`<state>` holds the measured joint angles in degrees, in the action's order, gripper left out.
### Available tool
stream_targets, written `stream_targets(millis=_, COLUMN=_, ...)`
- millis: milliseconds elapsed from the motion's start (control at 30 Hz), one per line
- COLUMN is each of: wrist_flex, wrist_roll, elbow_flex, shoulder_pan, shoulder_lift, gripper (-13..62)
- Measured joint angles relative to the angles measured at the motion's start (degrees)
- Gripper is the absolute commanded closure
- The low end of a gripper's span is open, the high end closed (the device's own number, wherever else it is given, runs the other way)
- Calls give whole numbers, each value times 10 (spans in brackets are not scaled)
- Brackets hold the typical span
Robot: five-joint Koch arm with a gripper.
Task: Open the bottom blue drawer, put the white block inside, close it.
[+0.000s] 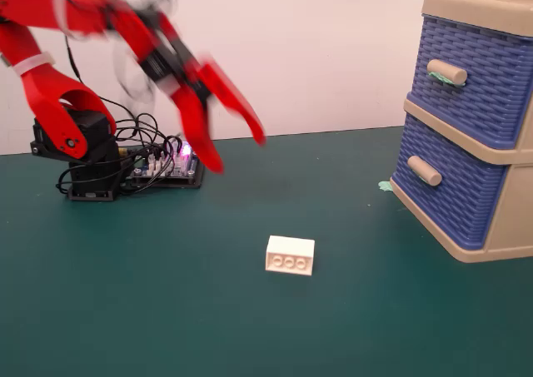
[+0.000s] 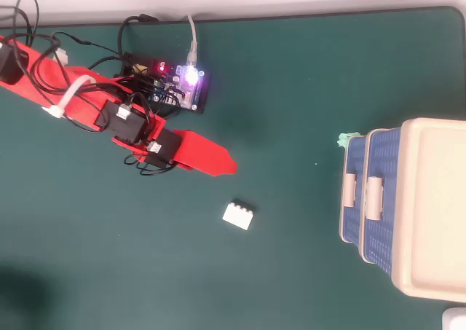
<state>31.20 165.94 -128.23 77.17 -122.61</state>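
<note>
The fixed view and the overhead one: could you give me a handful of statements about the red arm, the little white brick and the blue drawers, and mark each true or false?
1. The gripper is open, its two red jaws spread apart. True.
2. The white block is held in the gripper. False: it lies on the green table, apart from the gripper.
3. The bottom blue drawer is pushed in. True.
4. The top drawer's handle bears green tape. True.
5. The white block lies inside the cabinet. False: in the overhead view it lies on the table between the arm and the cabinet.
</note>
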Motion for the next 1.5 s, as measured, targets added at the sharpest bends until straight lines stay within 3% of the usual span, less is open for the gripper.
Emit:
stream_targets(millis=167, wrist_flex=-465, wrist_roll=4, elbow_flex=-187, shoulder_pan=8, shoulder_lift=67, gripper=158)
stream_targets(millis=300, wrist_flex=-733, wrist_roll=15, elbow_flex=-177, shoulder_pan=41, shoulder_lift=256, gripper=158)
stream_targets(millis=433, wrist_flex=-846, wrist_roll=26, elbow_flex=-37, shoulder_pan=45, shoulder_lift=444, gripper=158)
stream_targets(millis=833, wrist_flex=-868, wrist_roll=29, elbow_flex=379, shoulder_pan=58, shoulder_lift=754, gripper=169)
stream_targets(millis=1033, wrist_flex=-867, wrist_roll=29, elbow_flex=443, shoulder_pan=91, shoulder_lift=795, gripper=246)
stream_targets(millis=1167, wrist_flex=-853, wrist_roll=29, elbow_flex=443, shoulder_pan=102, shoulder_lift=795, gripper=321)
stream_targets(millis=1433, wrist_flex=-813, wrist_roll=29, elbow_flex=457, shoulder_pan=102, shoulder_lift=795, gripper=572)
stream_targets(millis=1500, wrist_flex=-800, wrist_roll=34, elbow_flex=457, shoulder_pan=102, shoulder_lift=795, gripper=576)
